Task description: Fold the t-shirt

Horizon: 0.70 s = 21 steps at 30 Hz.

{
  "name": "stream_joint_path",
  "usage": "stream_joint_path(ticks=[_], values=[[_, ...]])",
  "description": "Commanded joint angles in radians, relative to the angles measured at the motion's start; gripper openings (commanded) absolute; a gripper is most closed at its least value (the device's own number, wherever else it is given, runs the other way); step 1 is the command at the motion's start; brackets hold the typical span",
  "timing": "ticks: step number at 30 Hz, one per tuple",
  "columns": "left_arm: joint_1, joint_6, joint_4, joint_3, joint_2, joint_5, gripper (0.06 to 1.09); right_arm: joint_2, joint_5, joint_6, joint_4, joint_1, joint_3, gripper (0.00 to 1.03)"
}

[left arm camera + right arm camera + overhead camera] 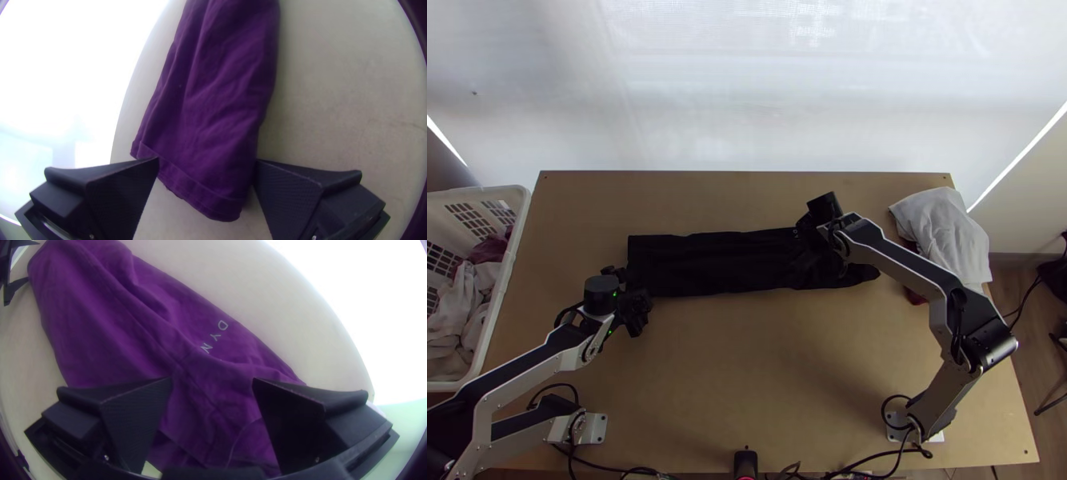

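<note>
T-shirt (715,264), dark, one piece: folded into a long narrow band lying left to right across the middle of the light wooden table (747,360).

Near edge of table: one small black device (745,464), centrally placed, with black cables beside it; two metal base plates, one at left (595,428), one at right (895,426).

Next, left gripper (637,300): at the near corner of the shirt's left end, fingers parted, the hemmed end (200,186) showing between them in the left wrist view.

Shirt, particulars: left end cut straight; right end tapering to a rounded tip; creases and pale lettering (214,337) toward the right part.

Right gripper (821,228): over the right part of the shirt, fingers wide apart, cloth seen in the gap.

Left side: white plastic basket (507,276), holding pale and dark red clothes (463,312).

Right side, far corner: white cloth (947,232), bunched, with a red cloth (915,296) partly under it.

Beyond the table: white sheeting (747,96).
</note>
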State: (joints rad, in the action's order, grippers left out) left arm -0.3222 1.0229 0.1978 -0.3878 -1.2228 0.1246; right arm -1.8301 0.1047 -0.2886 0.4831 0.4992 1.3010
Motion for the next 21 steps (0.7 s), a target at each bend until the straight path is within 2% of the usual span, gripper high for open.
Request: stream_joint_path(ticks=[1, 3, 12, 14, 16, 17, 19, 21], values=[[0.029, 0.016, 0.037, -0.017, -0.044, 0.001, 1.02, -0.018, -0.003, 0.0, 0.0, -0.01, 0.003, 0.83], [0.035, 0.019, 0.04, -0.022, -0.052, 0.001, 0.97, -0.029, -0.007, -0.001, 0.0, -0.016, 0.003, 0.83], [0.038, 0.034, 0.069, -0.052, -0.122, 0.001, 0.94, -0.078, -0.022, 0.002, -0.018, -0.045, 0.018, 0.83], [0.04, 0.034, 0.071, -0.066, -0.13, 0.001, 0.84, -0.084, -0.028, 0.0, -0.018, -0.051, 0.02, 0.83], [0.04, 0.034, 0.071, -0.074, -0.132, 0.0, 0.78, -0.083, -0.03, 0.0, -0.018, -0.056, 0.02, 0.82], [0.04, 0.036, 0.071, -0.077, -0.133, 0.0, 0.73, -0.08, -0.031, 0.0, -0.018, -0.056, 0.02, 0.78], [0.04, 0.039, 0.071, -0.082, -0.138, -0.003, 0.61, -0.066, -0.049, -0.003, -0.018, -0.056, 0.018, 0.63], [0.041, 0.039, 0.071, -0.085, -0.141, -0.01, 0.45, -0.055, -0.071, -0.003, -0.018, -0.056, 0.018, 0.5]])
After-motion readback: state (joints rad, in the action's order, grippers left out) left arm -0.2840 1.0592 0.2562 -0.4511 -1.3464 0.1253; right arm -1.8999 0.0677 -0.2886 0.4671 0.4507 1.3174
